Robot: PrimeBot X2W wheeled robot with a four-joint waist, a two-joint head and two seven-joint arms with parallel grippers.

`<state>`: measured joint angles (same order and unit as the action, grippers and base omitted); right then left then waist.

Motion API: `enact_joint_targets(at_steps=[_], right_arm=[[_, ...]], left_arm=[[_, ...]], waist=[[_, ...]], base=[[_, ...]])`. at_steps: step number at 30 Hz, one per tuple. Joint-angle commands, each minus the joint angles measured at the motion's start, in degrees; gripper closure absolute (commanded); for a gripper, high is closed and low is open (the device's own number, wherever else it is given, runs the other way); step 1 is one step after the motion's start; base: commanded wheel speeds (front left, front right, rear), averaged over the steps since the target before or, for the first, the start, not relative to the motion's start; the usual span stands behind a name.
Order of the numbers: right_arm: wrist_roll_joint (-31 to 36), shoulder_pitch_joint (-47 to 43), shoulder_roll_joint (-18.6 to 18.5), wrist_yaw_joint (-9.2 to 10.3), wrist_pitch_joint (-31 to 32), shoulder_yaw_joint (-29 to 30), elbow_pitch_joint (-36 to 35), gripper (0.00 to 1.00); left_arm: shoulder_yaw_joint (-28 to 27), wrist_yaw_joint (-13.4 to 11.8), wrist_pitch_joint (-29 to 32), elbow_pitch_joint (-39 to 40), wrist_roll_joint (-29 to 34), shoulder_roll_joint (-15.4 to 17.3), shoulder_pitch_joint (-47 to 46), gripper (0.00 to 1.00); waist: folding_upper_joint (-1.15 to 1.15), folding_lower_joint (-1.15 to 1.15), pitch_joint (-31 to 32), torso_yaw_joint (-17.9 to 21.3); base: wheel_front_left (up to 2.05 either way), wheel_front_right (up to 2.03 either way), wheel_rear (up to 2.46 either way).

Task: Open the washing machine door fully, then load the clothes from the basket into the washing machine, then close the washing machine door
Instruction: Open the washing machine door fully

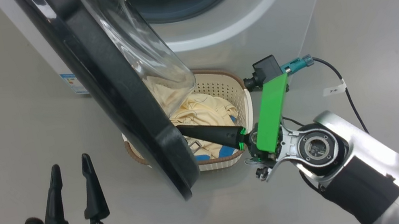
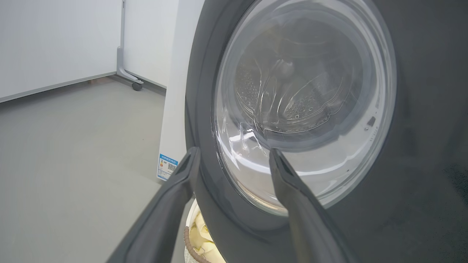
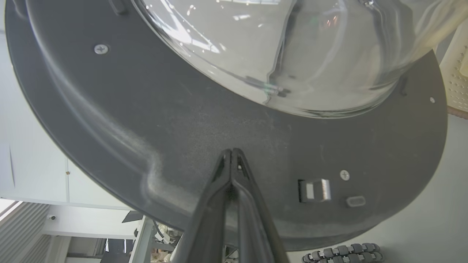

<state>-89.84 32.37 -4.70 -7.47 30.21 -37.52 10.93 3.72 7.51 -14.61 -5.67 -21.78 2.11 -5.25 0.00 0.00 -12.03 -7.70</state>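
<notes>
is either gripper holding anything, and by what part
Nothing held: right gripper shut, tips against the inner rim of the washing machine door; left gripper open.

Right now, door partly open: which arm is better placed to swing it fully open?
Right. Its jaws are shut, fingertips at the washing machine door's inner face near the latch, ready to push outward; the left jaws stand open outside it, apart.
</notes>
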Motion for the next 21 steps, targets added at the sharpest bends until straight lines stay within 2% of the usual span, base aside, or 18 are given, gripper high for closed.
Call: enact_joint_targets(at_steps=[1,21], right_arm=[[-0.5,0.4,1.8,-0.02,-0.9,-1.0,-1.7,1.0],[-4.8,3.2,1.8,-0.02,-10.9,-10.3,1.2,1.0]], left_arm=[[-1.8,0.0,-0.4,1.5,0.0,0.8,0.1,0.0],[-1.2,0.0,-0.4,1.4,0.5,0.8,0.4,0.0]], waist=[[0.0,0.0,0.4,0.0],[0.0,0.0,2.2,-0.8]], base=[[0.0,0.0,0.0],[0.0,0.0,0.0]])
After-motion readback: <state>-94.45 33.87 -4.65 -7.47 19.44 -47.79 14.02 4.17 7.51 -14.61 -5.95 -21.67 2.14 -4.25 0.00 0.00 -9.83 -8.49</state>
